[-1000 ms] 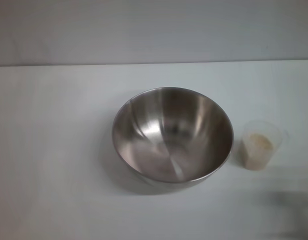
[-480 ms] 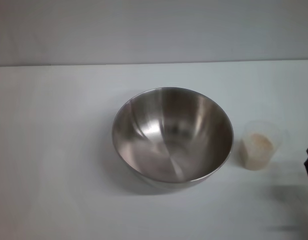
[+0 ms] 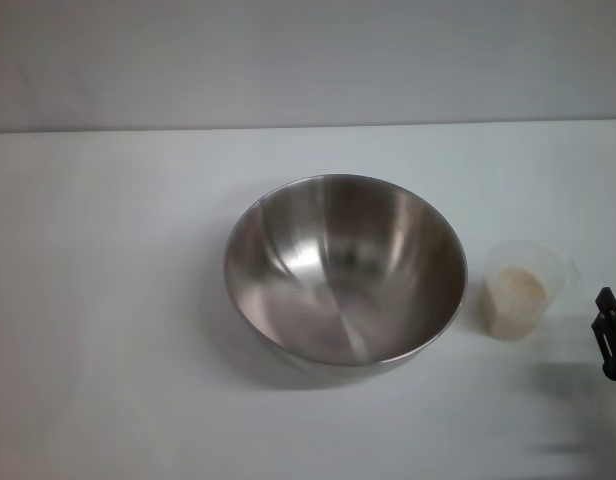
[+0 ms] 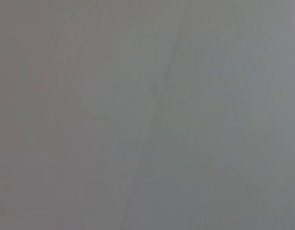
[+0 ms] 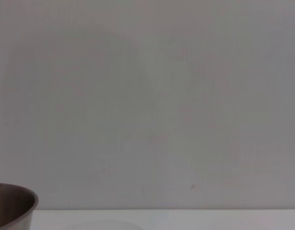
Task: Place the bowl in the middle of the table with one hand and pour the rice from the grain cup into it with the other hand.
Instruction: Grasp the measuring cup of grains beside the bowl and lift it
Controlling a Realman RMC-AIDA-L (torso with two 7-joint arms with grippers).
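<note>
A large shiny steel bowl (image 3: 344, 270) stands empty near the middle of the white table (image 3: 108, 300). Its rim also shows in the right wrist view as the bowl (image 5: 11, 203). Just right of it stands the small clear grain cup (image 3: 523, 289), upright, with pale rice (image 3: 515, 292) inside. My right gripper (image 3: 610, 335) pokes in at the right edge of the head view, a short way right of the cup and apart from it; only a dark tip shows. My left gripper is out of view.
A plain grey wall (image 3: 308, 60) rises behind the table's far edge. The left wrist view holds only a flat grey surface. White tabletop stretches to the left of the bowl and in front of it.
The right gripper has come in from the right edge and moved a little farther toward the cup. Bowl and cup have not moved.
</note>
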